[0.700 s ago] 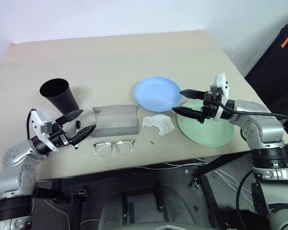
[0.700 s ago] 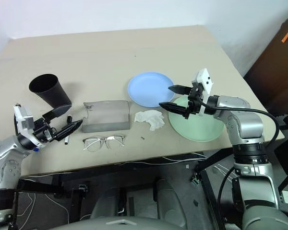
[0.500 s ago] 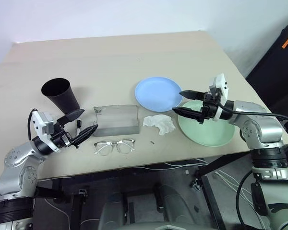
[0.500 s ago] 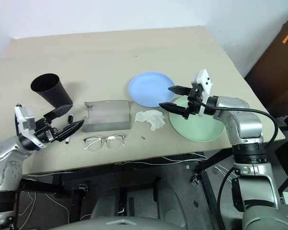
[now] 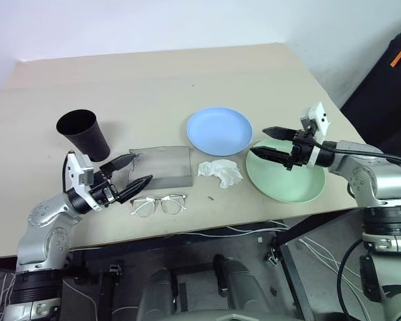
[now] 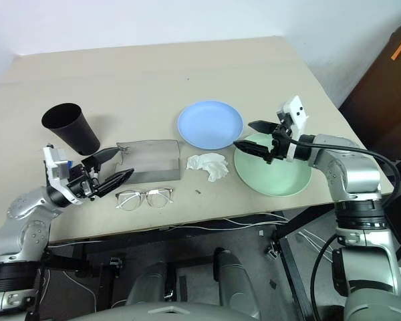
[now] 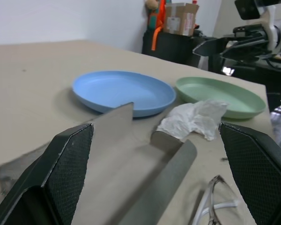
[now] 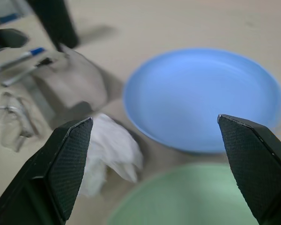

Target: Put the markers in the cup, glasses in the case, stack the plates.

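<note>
The black cup (image 5: 83, 130) stands upright at the left. The grey case (image 5: 162, 167) lies to its right, with the clear-framed glasses (image 5: 158, 204) just in front of it. My left gripper (image 5: 139, 170) is open and empty at the case's left end. Both markers (image 8: 18, 56) lie beside the cup, behind that gripper. The blue plate (image 5: 220, 130) sits mid-table and the mint green plate (image 5: 285, 179) lies to its right. My right gripper (image 5: 262, 142) hovers open and empty over the green plate's far-left rim, pointing at the blue plate.
A crumpled white tissue (image 5: 220, 172) lies between the case and the green plate. The table's front edge runs close to the glasses and the green plate. Its far half is bare.
My left gripper has swung right, from beside the markers to the case's left end. My right gripper has drawn back to the right, over the green plate. Both stay open.
</note>
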`<action>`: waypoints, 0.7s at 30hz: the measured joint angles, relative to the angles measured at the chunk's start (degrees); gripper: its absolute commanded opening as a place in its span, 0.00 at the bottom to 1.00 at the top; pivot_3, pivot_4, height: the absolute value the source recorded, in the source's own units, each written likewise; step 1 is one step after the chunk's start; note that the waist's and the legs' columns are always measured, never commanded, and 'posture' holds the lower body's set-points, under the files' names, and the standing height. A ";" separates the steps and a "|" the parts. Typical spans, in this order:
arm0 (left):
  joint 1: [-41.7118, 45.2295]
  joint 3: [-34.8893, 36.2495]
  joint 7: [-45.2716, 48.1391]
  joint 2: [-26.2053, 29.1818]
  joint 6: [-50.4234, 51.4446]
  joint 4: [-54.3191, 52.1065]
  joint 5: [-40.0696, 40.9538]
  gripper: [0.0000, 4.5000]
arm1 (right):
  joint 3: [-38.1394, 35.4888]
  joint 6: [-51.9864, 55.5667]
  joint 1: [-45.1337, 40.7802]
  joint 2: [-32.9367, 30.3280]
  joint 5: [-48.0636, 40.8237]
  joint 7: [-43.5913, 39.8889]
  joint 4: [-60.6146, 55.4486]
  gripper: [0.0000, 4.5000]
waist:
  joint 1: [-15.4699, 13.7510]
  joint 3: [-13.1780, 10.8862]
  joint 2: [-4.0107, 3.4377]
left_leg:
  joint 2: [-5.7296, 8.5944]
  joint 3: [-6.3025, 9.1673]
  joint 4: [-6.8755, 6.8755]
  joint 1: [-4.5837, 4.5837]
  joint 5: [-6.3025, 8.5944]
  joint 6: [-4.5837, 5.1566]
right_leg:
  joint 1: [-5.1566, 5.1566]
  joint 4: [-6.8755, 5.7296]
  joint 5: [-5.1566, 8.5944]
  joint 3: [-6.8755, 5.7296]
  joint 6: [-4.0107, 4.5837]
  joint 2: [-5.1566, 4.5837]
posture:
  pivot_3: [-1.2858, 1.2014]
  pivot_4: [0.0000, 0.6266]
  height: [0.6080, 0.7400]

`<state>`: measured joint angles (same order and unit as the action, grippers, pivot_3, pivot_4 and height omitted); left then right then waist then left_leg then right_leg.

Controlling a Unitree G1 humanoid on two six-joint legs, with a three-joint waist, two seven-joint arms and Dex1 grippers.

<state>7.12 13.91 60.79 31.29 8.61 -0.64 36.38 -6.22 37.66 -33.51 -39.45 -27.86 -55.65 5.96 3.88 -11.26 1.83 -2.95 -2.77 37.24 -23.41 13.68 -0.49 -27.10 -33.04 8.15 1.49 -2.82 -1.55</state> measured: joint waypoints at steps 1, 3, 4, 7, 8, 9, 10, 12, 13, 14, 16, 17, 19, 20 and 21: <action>0.31 -0.11 0.00 0.00 0.05 0.00 0.00 1.00 | -0.44 0.87 -0.02 -0.36 0.04 0.86 0.10 1.00 | -0.01 0.00 0.00 | 0.00 0.00 0.00 0.00 0.00 0.00 | 0.00 -0.01 0.00 0.00 0.00 0.00 | 0.52 0.24 0.95; 0.95 -0.46 0.06 -0.08 0.15 0.04 0.00 1.00 | -0.90 2.02 -0.12 -1.70 0.18 1.93 1.00 1.00 | -0.03 0.00 0.00 | 0.01 0.00 0.02 0.00 0.00 0.00 | 0.00 -0.02 0.00 0.00 0.00 0.00 | 0.52 0.24 0.95; 1.35 -0.88 0.13 -0.10 0.22 0.20 -0.03 1.00 | -1.09 2.42 -0.12 -2.70 0.57 2.28 1.85 1.00 | -0.03 0.00 0.00 | 0.01 0.00 0.03 0.00 0.00 0.00 | 0.01 -0.01 0.00 0.01 0.00 0.00 | 0.52 0.24 0.95; 2.45 -1.58 0.23 -0.43 0.28 1.52 -0.76 1.00 | -1.84 2.70 -0.44 -4.73 1.87 3.74 5.51 1.00 | -0.05 0.00 0.01 | 0.03 0.00 0.07 0.00 0.00 0.00 | 0.04 0.00 0.00 0.02 0.00 -0.01 | 0.52 0.24 0.95; 2.83 -1.75 0.24 -0.48 0.28 2.29 -0.92 1.00 | -2.06 2.90 -0.79 -5.08 2.21 4.36 7.02 1.00 | 0.00 0.00 0.01 | 0.03 0.00 0.07 0.00 0.00 0.00 | 0.04 0.00 0.00 0.03 0.00 -0.01 | 0.52 0.24 0.95; 3.26 -1.90 0.33 -0.58 0.28 2.86 -0.99 1.00 | -2.15 2.93 -1.05 -5.47 2.95 5.19 8.22 1.00 | 0.06 0.00 0.01 | 0.03 0.00 0.07 0.00 0.00 0.00 | 0.03 -0.01 0.00 0.03 0.00 -0.01 | 0.52 0.24 0.95; 3.89 -2.01 0.49 -0.73 0.25 3.48 -1.18 1.00 | -2.03 2.89 -1.30 -6.24 4.27 6.36 9.54 1.00 | 0.04 0.00 0.01 | 0.04 0.00 0.07 0.00 0.00 0.01 | 0.03 -0.01 0.00 0.03 0.00 -0.01 | 0.52 0.24 0.95; 4.95 -2.14 0.67 -0.82 -0.35 4.85 -2.04 1.00 | -0.89 2.61 -2.24 -8.48 7.49 7.84 12.88 1.00 | 0.01 0.00 0.00 | 0.04 0.00 0.06 0.01 -0.01 0.01 | 0.03 -0.01 0.00 0.03 0.00 0.00 | 0.52 0.24 0.95; 5.03 -2.25 0.71 -0.88 -0.61 5.31 -2.28 1.00 | -0.62 2.53 -2.71 -9.25 8.64 8.02 14.57 1.00 | 0.05 0.00 0.01 | 0.04 0.00 0.06 0.01 -0.01 0.01 | 0.02 -0.01 0.00 0.03 0.00 0.00 | 0.52 0.24 0.95; 5.05 -2.45 0.73 -1.17 -0.85 5.77 -2.72 1.00 | -0.61 2.55 -3.32 -9.65 9.30 7.99 16.45 1.00 | 0.13 0.00 0.01 | 0.04 0.00 0.06 0.02 -0.01 0.01 | 0.03 -0.01 0.00 0.06 -0.01 0.01 | 0.52 0.24 0.95; 5.09 -3.22 0.74 -1.99 -1.52 6.47 -3.45 1.00 | -0.41 2.35 -4.60 -9.69 10.34 7.88 20.11 1.00 | 0.17 0.00 0.01 | 0.04 -0.01 0.06 0.03 -0.01 0.01 | 0.03 -0.02 0.00 0.09 -0.01 0.03 | 0.52 0.24 0.95; 5.10 -3.62 0.73 -2.32 -1.79 6.71 -3.74 1.00 | 0.38 2.17 -5.48 -9.69 11.23 7.81 22.07 1.00 | 0.15 0.00 0.01 | 0.04 -0.01 0.06 0.03 -0.01 0.02 | 0.02 -0.04 0.00 0.09 -0.01 0.03 | 0.52 0.24 0.95; 5.11 -3.74 0.70 -2.72 -2.40 6.87 -4.43 1.00 | 2.23 2.15 -6.84 -9.70 12.90 6.95 25.59 1.00 | 0.10 0.00 0.01 | 0.04 0.00 0.06 0.04 -0.01 0.02 | 0.03 -0.06 0.00 0.09 -0.01 0.04 | 0.52 0.24 0.95; 5.14 -3.74 0.63 -2.79 -2.84 6.95 -4.62 1.00 | 3.32 2.25 -7.38 -9.70 13.71 6.10 27.50 1.00 | 0.07 0.00 0.01 | 0.04 0.01 0.06 0.04 -0.01 0.02 | 0.03 -0.07 0.00 0.09 -0.01 0.04 | 0.52 0.24 0.95; 5.25 -3.74 0.55 -2.91 -3.01 7.06 -4.69 1.00 | 3.92 2.20 -7.50 -9.69 14.21 5.31 28.71 1.00 | 0.06 0.00 0.01 | 0.04 0.01 0.06 0.04 -0.01 0.02 | 0.03 -0.07 0.00 0.09 -0.01 0.04 | 0.52 0.24 0.95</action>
<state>12.36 10.17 61.34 28.38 5.61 6.42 31.69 -2.29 39.87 -41.01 -49.14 -13.64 -50.34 34.66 3.94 -11.26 1.84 -2.91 -2.77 37.31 -23.37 13.67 -0.47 -27.07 -33.11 8.15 1.58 -2.83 -1.50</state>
